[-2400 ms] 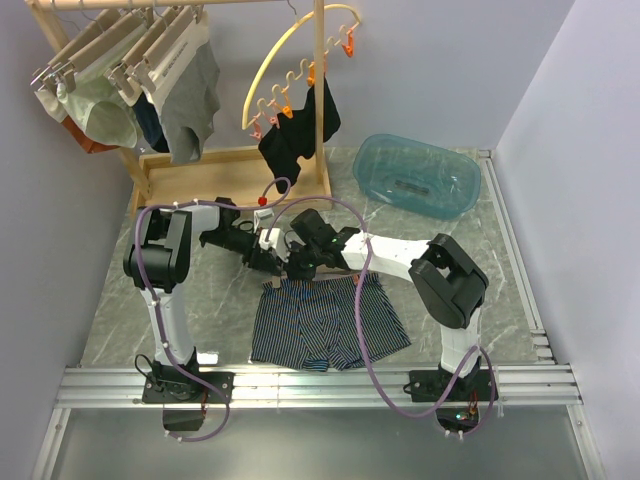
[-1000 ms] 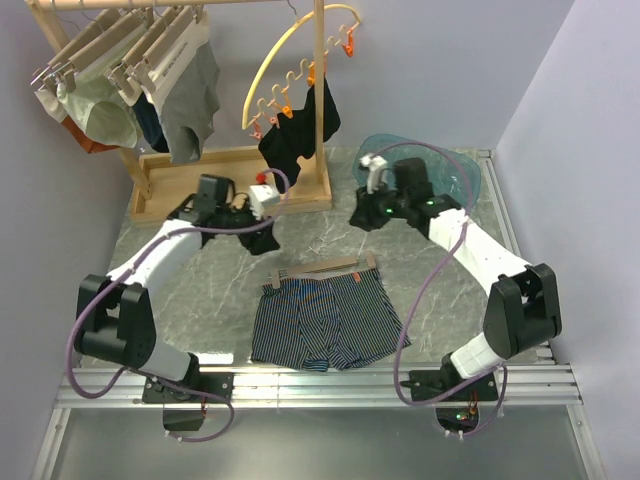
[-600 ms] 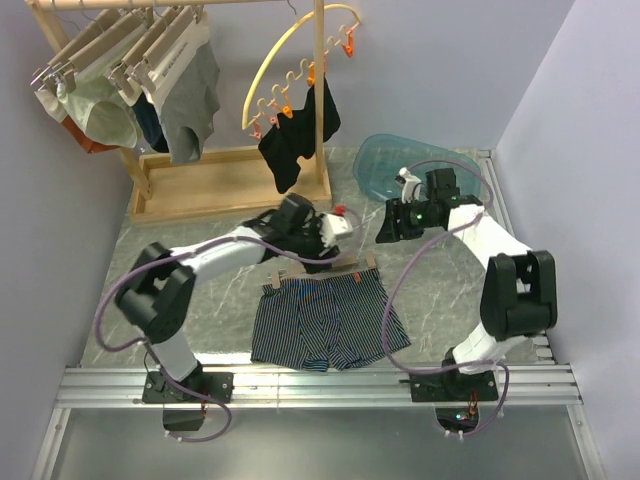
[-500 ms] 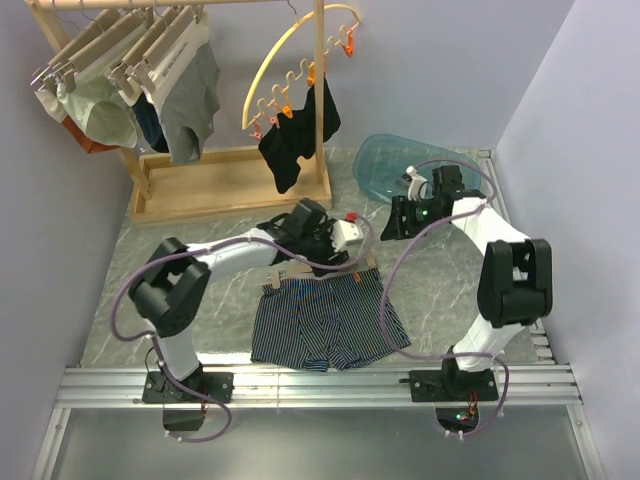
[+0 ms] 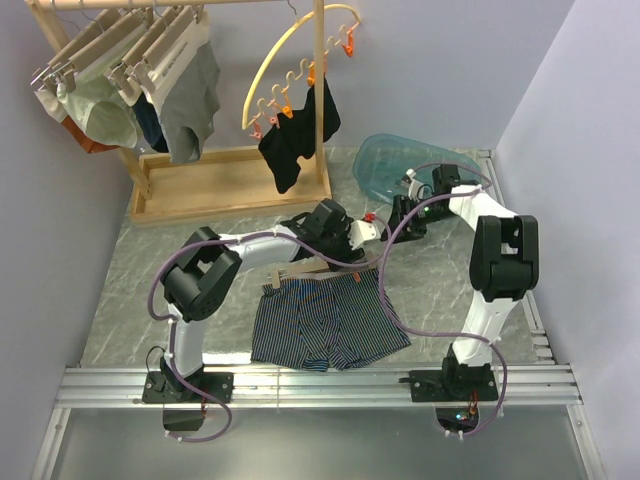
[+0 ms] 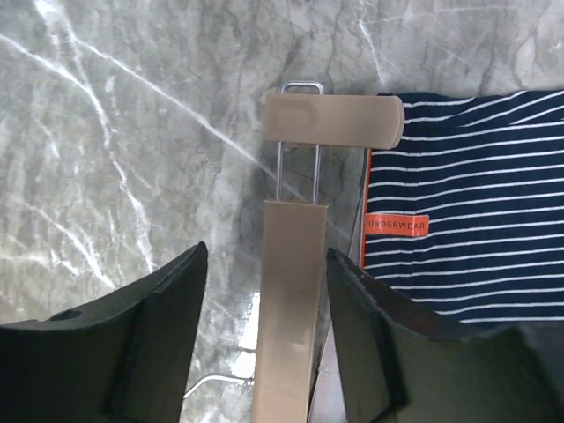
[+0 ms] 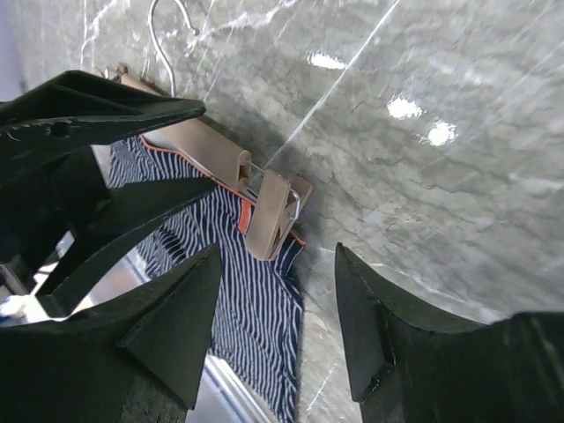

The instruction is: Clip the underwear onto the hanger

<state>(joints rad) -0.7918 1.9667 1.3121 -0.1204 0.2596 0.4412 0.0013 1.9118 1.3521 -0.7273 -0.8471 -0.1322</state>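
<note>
Underwear point(image 6: 476, 203) lies at the hanger point(image 6: 291, 300) clip point(image 6: 333, 122); left gripper point(image 6: 264, 256) and right gripper point(image 7: 278, 251) gape empty, so square your left over it

The left arm point(image 5: 262, 245) and right arm point(image 5: 478, 325) are white shells between bulky black joints. A mauve cable point(image 5: 383, 300) trails loosely back from each pincer to a black base plate point(image 5: 186, 386). The left pincer point(image 6: 264, 256) and right pincer point(image 7: 278, 256) have matte black, wedge-shaped fingers point(image 6: 167, 326). Just behind the left pincer is a white camera block point(image 5: 360, 232) with a red dot point(image 5: 370, 215).
</note>
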